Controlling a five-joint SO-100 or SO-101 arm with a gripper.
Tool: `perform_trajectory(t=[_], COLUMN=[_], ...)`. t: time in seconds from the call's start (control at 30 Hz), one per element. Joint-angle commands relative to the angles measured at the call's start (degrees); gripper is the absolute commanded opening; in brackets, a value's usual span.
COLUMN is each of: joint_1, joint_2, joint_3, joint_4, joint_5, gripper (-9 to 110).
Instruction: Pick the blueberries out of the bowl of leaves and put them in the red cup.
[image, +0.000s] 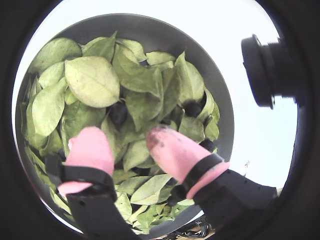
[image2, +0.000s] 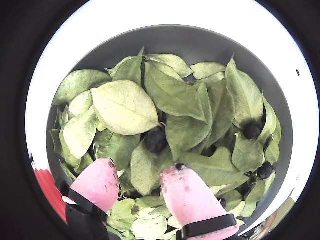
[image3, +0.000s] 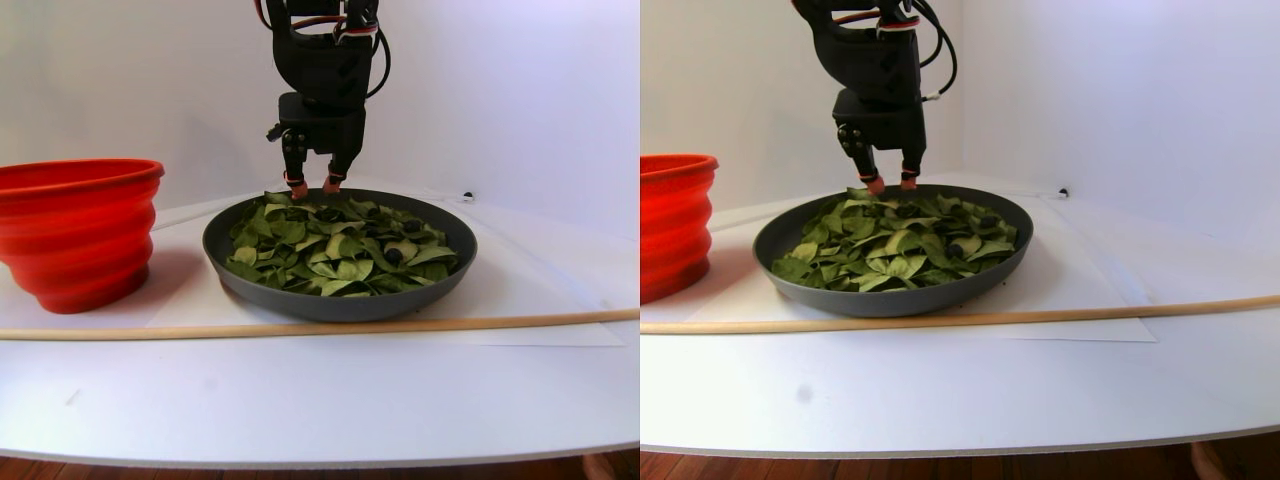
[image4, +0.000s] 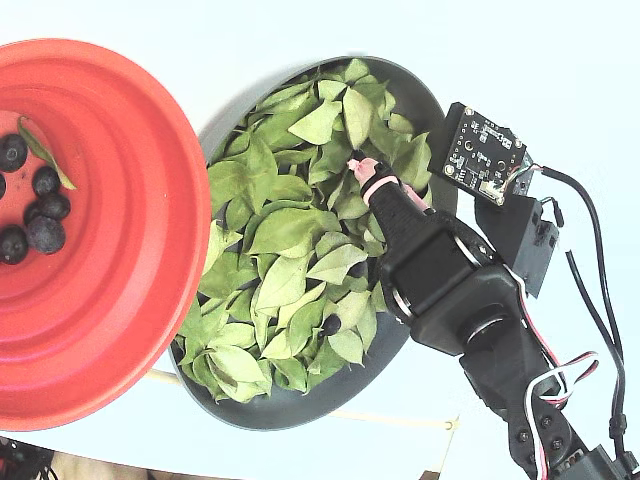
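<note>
Jaws apart, moderately wide, nothing between them. We see the two-finger gripper w/ pink rubbery fingertip covers hanging just over the leaf pile; in a wrist view one pink fingertip has dark smudges near its tip and sits right at leaf level, can't tell if it's touching. Other wrist view shows the gripper the same way, gap spanning green leaves only.

Closest target: a small round blue-black blueberry just ahead of the gap, half tucked under a leaf edge. Same berry in the other wrist view. More berries off to the right in that first wrist view, one near the bowl wall, one lower.

The small oval light-to-mid green leaves w/ visible midribs fill the wide shallow dark grey bowl nearly wall to wall. In the fixed view the gripper is over the bowl's upper right part, black arm body trailing to lower right, small circuit board on the side.

The large red-orange ringed plastic cup sits left of the bowl in the fixed view, rim overlapping the bowl rim as seen from there; stereo pair shows it beside the bowl, slightly apart. Several blueberries plus one leaf already inside at the left edge. A thin light wooden stick lies on the white table in front of both.
</note>
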Motion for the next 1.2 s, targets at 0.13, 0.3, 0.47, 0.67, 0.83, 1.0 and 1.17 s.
perform_trajectory(t=[0.13,0.3,0.47,0.67,0.83,1.0,1.17], joint_1=[1.14,1.49,1.58,1.67,1.67,1.76,1.93], joint_2=[-0.79,-2.29,-3.34,-4.83,-5.71,-6.94,-7.73], joint_3=[-4.31,-5.54,-6.59,-7.56,-8.09,-9.23,-10.11], joint_4=[-1.58,-1.76,-1.93,-2.02,-2.37,-2.46,-2.46], joint_5=[-0.26,-0.26,0.09,0.35,0.79,1.05,1.67], gripper=[16,16,16,16,16,16,16])
